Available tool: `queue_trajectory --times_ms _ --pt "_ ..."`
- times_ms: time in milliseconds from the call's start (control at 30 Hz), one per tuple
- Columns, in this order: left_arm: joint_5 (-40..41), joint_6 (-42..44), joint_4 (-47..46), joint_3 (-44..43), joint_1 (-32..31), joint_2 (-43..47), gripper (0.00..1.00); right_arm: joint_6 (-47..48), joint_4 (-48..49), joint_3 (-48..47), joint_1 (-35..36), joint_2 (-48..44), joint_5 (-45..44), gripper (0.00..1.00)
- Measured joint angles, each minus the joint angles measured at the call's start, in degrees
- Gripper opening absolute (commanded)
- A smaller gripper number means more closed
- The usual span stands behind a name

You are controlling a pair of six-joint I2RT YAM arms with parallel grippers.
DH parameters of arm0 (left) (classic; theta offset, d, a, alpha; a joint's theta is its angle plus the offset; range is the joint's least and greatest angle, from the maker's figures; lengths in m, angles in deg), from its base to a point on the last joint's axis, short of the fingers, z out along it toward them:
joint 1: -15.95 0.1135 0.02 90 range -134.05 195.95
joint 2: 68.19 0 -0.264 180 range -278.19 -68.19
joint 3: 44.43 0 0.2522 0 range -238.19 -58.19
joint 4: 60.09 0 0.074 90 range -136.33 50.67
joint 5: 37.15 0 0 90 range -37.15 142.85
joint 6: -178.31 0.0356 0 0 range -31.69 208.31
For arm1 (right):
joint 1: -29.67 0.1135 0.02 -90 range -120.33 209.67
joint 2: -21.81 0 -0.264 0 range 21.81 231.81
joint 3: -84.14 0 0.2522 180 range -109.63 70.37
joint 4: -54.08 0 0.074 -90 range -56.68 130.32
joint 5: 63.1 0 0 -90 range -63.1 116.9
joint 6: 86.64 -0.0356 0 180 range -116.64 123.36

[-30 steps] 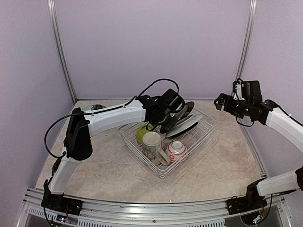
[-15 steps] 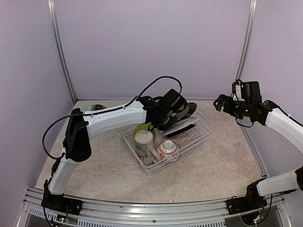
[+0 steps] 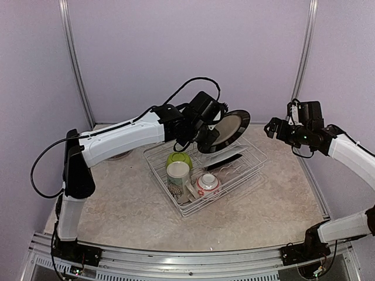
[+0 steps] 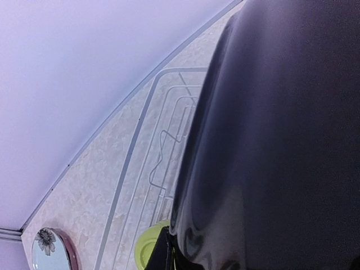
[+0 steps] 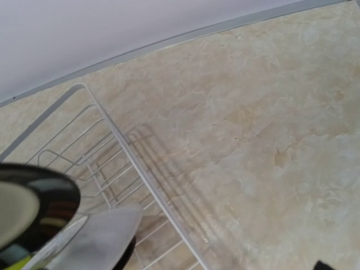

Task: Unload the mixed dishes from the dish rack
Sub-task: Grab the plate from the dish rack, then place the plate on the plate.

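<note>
- The left gripper (image 3: 206,133) is clamping the rim of the black plate (image 3: 229,129), holding it tilted in the air above the far end of the dish rack (image 3: 258,153).
- In the left wrist view the plate's dark underside is filling most of the frame, with the fingertips showing at the bottom edge.
- The lime-green bowl (image 3: 179,158), the cream mug (image 3: 177,174) and the small white-and-red bowl (image 3: 208,183) are sitting in the rack's near half.
- Beside them, a pale plate (image 3: 225,156) is leaning over a darker one that is mostly covered.
- A flower-patterned plate (image 4: 49,251), cut off by the frame edge, is lying on the table (image 3: 129,199) outside the rack.
- The right gripper (image 3: 274,127) is hovering to the right of the rack with its jaws spread and nothing between them.
</note>
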Motion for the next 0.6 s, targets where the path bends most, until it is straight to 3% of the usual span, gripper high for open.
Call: queue_trajectory --times_ms 200,433,600 --pt "-7.17 -7.34 2.56 -0.24 0.98 2.4 0.0 0.0 0.02 0.0 0.0 0.0 0.04 1.0" --pt "-20.28 -18.62 5.66 3.21 9.44 7.32 0.0 -0.02 0.04 0.0 0.0 0.0 0.11 1.0" --pt "-28.96 -25.16 4.7 11.1 16.57 13.25 0.0 -0.02 0.24 0.0 0.0 0.0 0.26 1.0"
